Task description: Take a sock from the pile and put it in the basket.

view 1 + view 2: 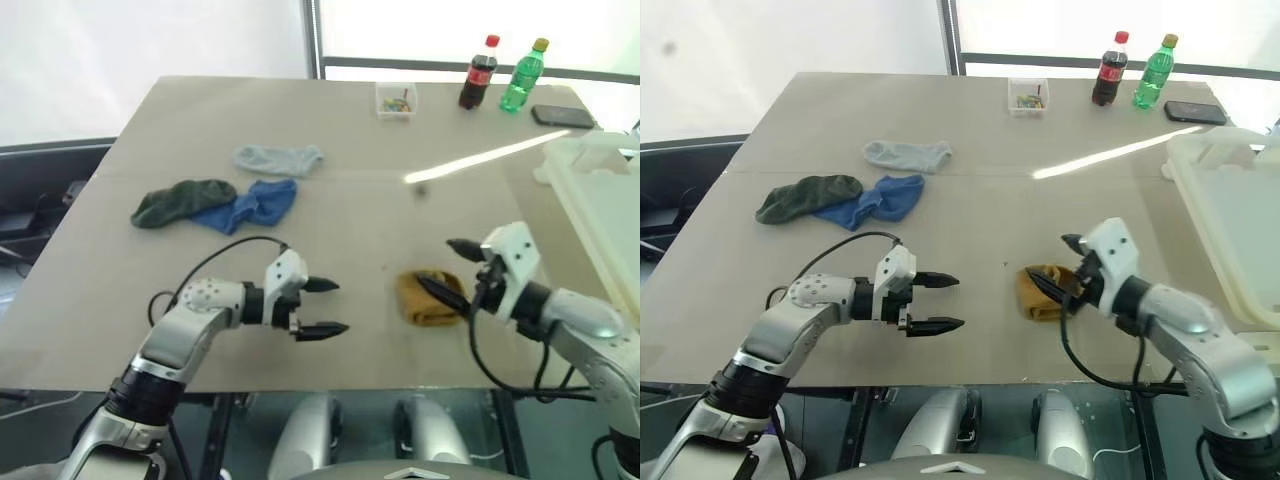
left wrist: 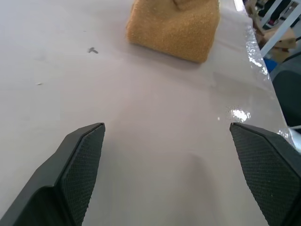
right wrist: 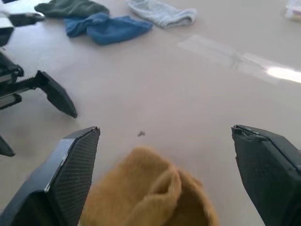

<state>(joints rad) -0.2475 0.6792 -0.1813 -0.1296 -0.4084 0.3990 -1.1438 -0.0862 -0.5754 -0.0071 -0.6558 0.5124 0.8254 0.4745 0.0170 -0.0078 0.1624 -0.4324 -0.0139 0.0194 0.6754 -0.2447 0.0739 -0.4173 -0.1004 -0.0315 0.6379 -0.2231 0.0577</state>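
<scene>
Right wrist view: right hand agape over sock.

The left arm reaches in from the lower left, its forearm angled up and toward the middle. The left hand points sideways toward the right arm, tipped slightly down. Its two black fingers stand wide apart, one above the other, with nothing between them.

The right arm comes in from the lower right, bent at the elbow, its wrist turned inward. The right hand points toward the left arm and slightly down. Its fingers are spread wide, gripping nothing.

The two hands face each other, well apart.
</scene>
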